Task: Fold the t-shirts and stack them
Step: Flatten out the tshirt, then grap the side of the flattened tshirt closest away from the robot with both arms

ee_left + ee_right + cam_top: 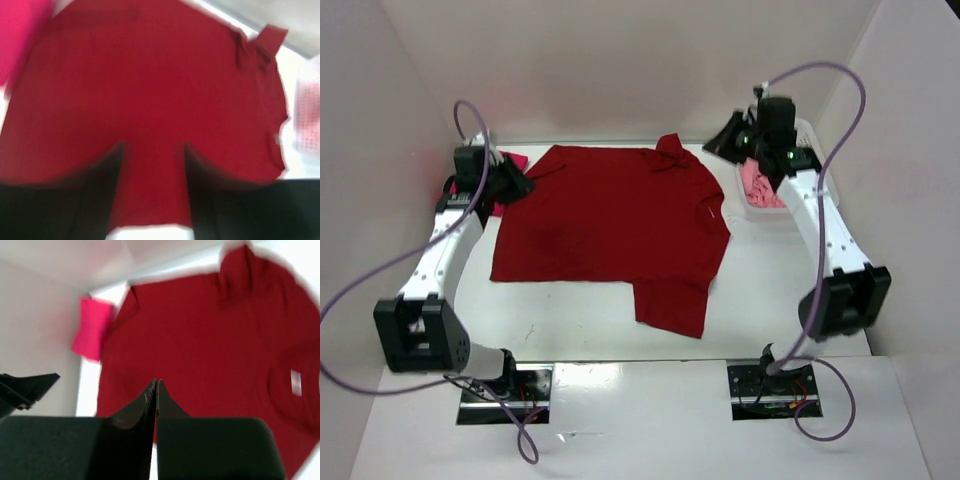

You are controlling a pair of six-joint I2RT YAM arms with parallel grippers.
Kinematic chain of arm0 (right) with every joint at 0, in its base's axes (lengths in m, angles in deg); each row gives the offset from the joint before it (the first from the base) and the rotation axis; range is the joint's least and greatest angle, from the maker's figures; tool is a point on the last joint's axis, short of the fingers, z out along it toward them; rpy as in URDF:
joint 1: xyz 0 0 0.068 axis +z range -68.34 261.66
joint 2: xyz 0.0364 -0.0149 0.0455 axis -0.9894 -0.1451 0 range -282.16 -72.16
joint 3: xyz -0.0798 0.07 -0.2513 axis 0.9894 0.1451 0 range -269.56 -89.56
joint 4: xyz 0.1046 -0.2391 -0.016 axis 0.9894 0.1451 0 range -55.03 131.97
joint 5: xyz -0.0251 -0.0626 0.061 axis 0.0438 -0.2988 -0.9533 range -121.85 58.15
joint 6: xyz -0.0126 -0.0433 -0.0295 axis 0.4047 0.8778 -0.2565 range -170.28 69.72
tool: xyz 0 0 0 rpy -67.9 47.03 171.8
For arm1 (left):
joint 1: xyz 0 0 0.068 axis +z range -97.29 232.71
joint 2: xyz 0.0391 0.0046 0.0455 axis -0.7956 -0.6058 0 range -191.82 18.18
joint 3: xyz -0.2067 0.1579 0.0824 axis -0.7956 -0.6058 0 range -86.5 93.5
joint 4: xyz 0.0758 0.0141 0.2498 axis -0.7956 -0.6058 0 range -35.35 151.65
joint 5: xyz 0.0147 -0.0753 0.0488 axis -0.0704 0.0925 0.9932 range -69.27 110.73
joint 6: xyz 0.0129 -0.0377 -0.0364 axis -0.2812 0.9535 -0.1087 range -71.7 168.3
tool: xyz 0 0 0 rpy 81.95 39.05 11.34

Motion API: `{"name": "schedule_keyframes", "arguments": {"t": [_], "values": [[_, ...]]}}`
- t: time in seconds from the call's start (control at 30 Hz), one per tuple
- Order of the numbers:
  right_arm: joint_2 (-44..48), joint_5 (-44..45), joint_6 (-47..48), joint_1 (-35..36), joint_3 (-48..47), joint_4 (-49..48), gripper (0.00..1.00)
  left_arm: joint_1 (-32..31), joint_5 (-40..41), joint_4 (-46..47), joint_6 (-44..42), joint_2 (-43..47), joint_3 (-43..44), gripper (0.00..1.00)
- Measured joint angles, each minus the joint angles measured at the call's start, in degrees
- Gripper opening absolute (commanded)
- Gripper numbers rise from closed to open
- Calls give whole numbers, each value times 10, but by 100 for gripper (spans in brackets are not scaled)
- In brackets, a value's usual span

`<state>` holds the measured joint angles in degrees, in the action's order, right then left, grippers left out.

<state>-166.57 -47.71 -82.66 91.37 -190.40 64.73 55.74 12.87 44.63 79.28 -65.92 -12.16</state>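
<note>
The dark red t-shirt [610, 225] lies spread flat on the white table, one sleeve toward the front. It fills the left wrist view [150, 85] and the right wrist view [210, 330]. My left gripper [515, 182] is open and empty above the shirt's left edge; red cloth shows between its fingers [152, 147]. The magenta-pink t-shirt [512, 162] lies at the far left behind that gripper and shows in both wrist views [20, 35] [92, 327]. My right gripper [730, 140] hovers shut and empty [156, 382] by the far right corner. The light pink t-shirt [760, 188] sits in the basket.
A white mesh basket [810, 135] stands at the back right under my right arm and shows blurred in the left wrist view [307, 115]. White walls close in the table at left, back and right. The left arm's gripper [25, 387] shows in the right wrist view.
</note>
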Motion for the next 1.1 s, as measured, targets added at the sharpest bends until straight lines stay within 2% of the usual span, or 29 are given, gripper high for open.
{"name": "schedule_keyframes", "arguments": {"t": [0.07,0.13,0.27,0.33,0.43,0.6,0.83,1.1], "values": [[56,0,-5,5,110,-18,1,10,-12,-3,11,59,-78,26],[98,0,-10,14,203,-21,1,32,-17,-9,22,111,-151,25],[175,-2,-28,43,384,-29,7,89,-13,-31,56,155,-253,46],[218,-4,-42,53,461,-23,9,106,-5,-37,75,153,-286,50],[291,3,-68,54,551,-9,17,126,8,-37,111,153,-331,53],[386,1,-118,54,616,2,23,154,49,-30,149,151,-375,53],[431,1,-167,56,668,10,27,213,95,-14,173,147,-395,55],[450,16,-201,65,676,18,28,252,96,42,192,98,-423,45]]}}
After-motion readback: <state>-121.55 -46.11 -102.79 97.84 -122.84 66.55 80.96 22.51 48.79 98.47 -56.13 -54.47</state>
